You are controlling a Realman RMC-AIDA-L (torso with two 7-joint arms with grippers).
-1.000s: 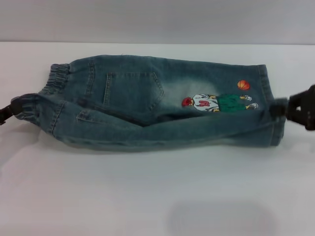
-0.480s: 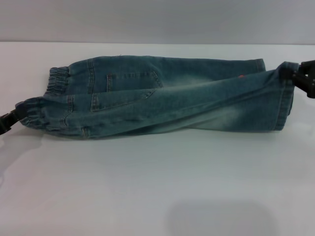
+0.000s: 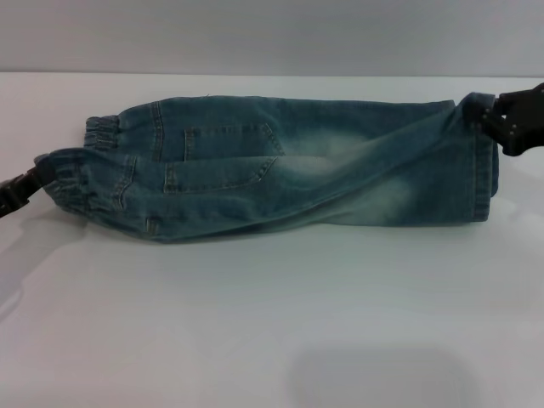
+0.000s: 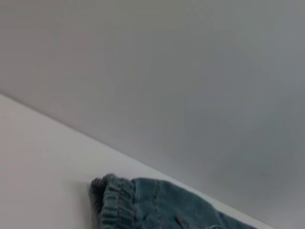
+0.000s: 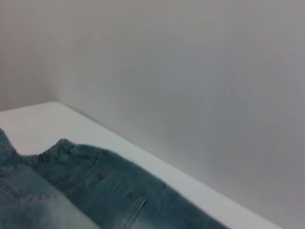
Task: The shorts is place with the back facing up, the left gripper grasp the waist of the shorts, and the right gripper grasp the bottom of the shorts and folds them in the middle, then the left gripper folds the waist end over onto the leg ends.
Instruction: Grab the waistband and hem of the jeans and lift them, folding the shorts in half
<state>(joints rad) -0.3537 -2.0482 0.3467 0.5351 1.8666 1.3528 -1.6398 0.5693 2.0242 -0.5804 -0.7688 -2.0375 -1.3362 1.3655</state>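
Observation:
Blue denim shorts (image 3: 289,170) lie across the white table (image 3: 272,323), folded lengthwise so the near half lies over the far half. The elastic waist (image 3: 76,183) is at the left, the leg hems (image 3: 480,170) at the right. My left gripper (image 3: 34,180) is shut on the waist's near corner at the left edge. My right gripper (image 3: 486,115) is shut on the leg hem's upper corner at the far right. The left wrist view shows the waist band (image 4: 112,200); the right wrist view shows the denim (image 5: 71,186) from the hem end.
A grey wall (image 3: 272,34) rises behind the table's far edge. Bare white table surface spreads in front of the shorts, with a faint shadow (image 3: 382,374) near the front.
The right gripper has carried the near half of the shorts up and away over the far half. The cartoon print is now covered. The right gripper moved toward the back.

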